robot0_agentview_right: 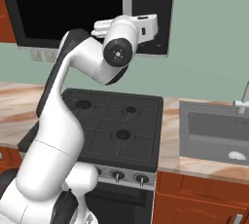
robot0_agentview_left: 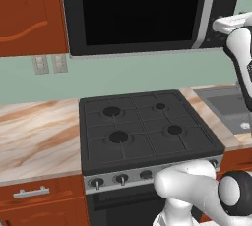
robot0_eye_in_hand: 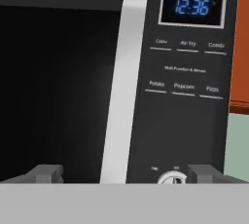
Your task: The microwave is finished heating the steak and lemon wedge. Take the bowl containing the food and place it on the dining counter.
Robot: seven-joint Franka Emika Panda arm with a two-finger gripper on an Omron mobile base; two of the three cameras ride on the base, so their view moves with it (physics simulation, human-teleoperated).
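I see a black four-burner stove point(robot0_agentview_left: 147, 129) with front knobs point(robot0_agentview_left: 120, 179), a steel sink point(robot0_agentview_right: 214, 135) to its right, and wall outlets point(robot0_agentview_left: 49, 64) on green backsplash.

microwave point(robot0_agentview_left: 140, 11): 1; stove point(robot0_agentview_left: 147, 131): 1, burners: 4; sink point(robot0_agentview_right: 216, 135): 1; wall outlets point(robot0_agentview_left: 49, 64): 2

The microwave point(robot0_eye_in_hand: 116, 82) door's black glass hides its interior; its knob point(robot0_eye_in_hand: 170, 179) is cut off.
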